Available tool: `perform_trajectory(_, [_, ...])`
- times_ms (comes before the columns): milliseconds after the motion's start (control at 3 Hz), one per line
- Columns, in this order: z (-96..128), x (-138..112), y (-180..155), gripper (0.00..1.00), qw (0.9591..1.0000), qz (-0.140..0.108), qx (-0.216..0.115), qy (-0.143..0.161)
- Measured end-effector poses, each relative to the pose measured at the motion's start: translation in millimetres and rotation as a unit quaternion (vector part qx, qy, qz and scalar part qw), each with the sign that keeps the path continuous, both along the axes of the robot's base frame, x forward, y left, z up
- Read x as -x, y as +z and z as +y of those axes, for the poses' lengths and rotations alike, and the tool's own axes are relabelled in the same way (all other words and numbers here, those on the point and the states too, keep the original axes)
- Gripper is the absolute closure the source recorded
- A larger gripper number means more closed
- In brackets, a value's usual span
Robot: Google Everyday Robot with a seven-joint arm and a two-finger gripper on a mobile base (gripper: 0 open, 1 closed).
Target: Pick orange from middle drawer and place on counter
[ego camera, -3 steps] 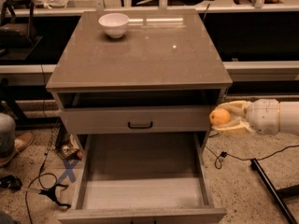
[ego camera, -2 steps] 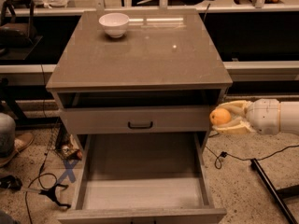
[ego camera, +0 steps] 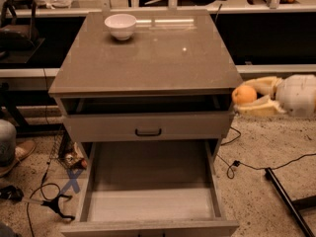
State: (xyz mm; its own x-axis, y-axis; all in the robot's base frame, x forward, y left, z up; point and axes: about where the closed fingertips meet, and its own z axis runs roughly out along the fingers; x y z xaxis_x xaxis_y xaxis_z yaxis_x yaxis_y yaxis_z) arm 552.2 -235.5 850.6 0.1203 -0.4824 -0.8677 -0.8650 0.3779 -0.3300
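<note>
The orange [ego camera: 244, 95] is held between the pale fingers of my gripper [ego camera: 248, 98], in the air just right of the cabinet and level with the counter's edge. The arm's white wrist [ego camera: 297, 95] reaches in from the right. The middle drawer [ego camera: 150, 191] is pulled wide open at the bottom, and its pale grey floor is bare. The counter [ego camera: 148, 58] is the glossy grey-brown top, above and left of the orange.
A white bowl [ego camera: 120, 25] stands at the counter's far left. A shallow drawer front with a black handle [ego camera: 148, 132] sits above the open drawer. Cables [ego camera: 54, 201] and a black bar [ego camera: 289, 201] lie on the floor on both sides.
The gripper with the orange has risen from beside the shallow drawer front to level with the counter's edge.
</note>
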Motion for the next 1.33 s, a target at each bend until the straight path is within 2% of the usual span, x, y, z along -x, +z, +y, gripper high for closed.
perform_trajectory(333, [0.2,-27.8,41.4,1.00,0.9997,0.002,-0.003,-0.025])
perform_trajectory(667, [12.7,-62.1,60.1,1.00,0.9986,0.023,-0.007,-0.048])
perform_trajectory(1000, [41.4,-115.3,54.3,1.00,0.9954,0.065,0.002,-0.070])
perform_trajectory(1333, [63.3,-144.4,47.3,1.00,0.9934,0.088,0.006,-0.073])
